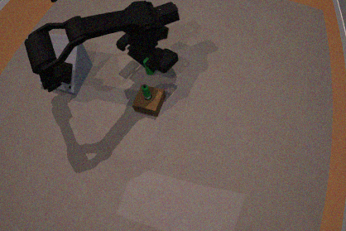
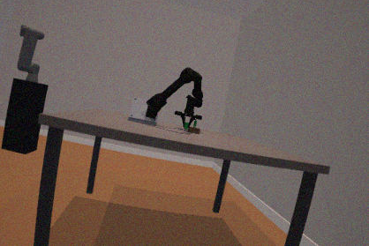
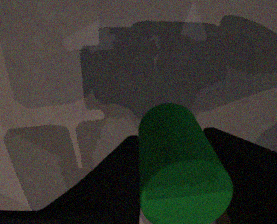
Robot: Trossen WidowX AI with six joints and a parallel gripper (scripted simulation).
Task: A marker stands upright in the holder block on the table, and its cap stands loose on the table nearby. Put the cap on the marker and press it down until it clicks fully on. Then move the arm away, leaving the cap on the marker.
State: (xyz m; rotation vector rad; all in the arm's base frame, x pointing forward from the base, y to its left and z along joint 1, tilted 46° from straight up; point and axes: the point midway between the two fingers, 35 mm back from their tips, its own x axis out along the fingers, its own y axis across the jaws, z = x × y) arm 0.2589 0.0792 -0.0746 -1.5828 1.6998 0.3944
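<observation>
Jaws: the black parallel jaws (image 1: 150,67) (image 2: 191,128) are gripping the cap, one finger pressing on each side of it.
Cap: the green cylindrical plastic-looking cap (image 1: 148,69) (image 2: 186,125) (image 3: 181,175) is sitting between the fingertips, near the block (whether its lower end is touching the table, can't tell).
Marker: the slim green marker with a dark tip (image 1: 146,92) (image 2: 195,123) is standing upright in the block, tip up and uncapped.
Block: the brown wooden-looking rectangular holder block (image 1: 154,104) (image 2: 194,130) is resting flat on the table, bearing the marker.
Cap vs marker: the two are standing apart, cap beside the marker and not over it.
Arm: the black jointed arm (image 1: 103,21) (image 2: 169,93) is arching up from its base and reaching down to the cap (wrist end lowest, elbow high).
Table: the grey-brown flat-topped table (image 1: 248,128) (image 2: 176,145) (image 3: 34,95) is carrying block and arm, and is catching the arm's shadows (dark ones filling much of the wrist view).
Background: a grey arm-like shape (image 2: 28,50) is standing on a black box-shaped pedestal (image 2: 24,115), well apart from the block.
</observation>
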